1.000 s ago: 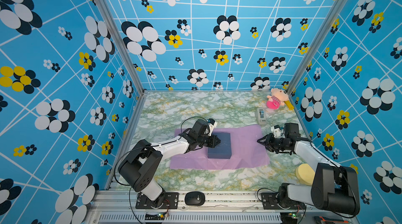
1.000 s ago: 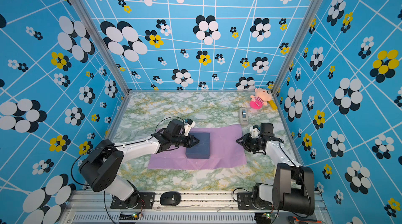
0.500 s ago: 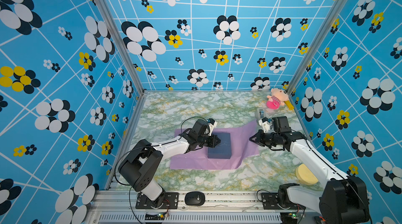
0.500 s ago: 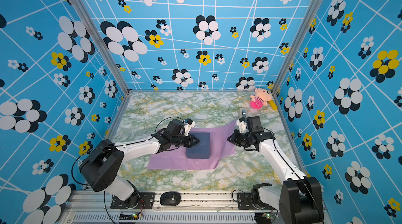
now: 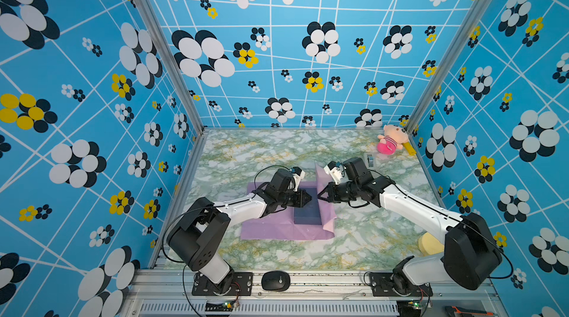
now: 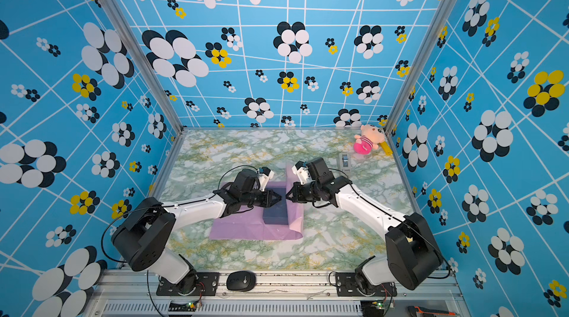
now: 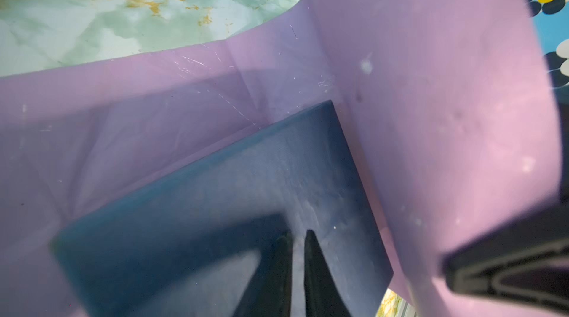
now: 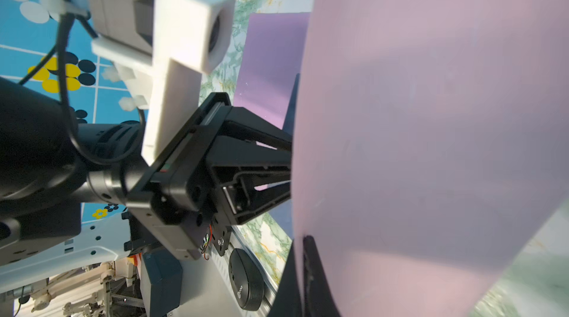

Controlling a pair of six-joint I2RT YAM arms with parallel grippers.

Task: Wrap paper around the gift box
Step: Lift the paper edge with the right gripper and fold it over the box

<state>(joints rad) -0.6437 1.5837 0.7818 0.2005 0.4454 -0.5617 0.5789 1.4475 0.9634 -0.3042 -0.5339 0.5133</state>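
Thin creased lilac paper (image 5: 271, 232) pinched in right claw (image 5: 320, 198), upright beside matte navy box (image 5: 308, 217); left claw (image 5: 309, 199) clenched empty atop it.

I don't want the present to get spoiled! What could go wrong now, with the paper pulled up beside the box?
1. The right gripper pinches the paper by its thin edge. A hard pull might tear it or let it slip.
2. The left gripper sits over the box, right in the flap's way, so the grippers might bump.
3. If it lifts off, the pulled paper could drag the box askew.
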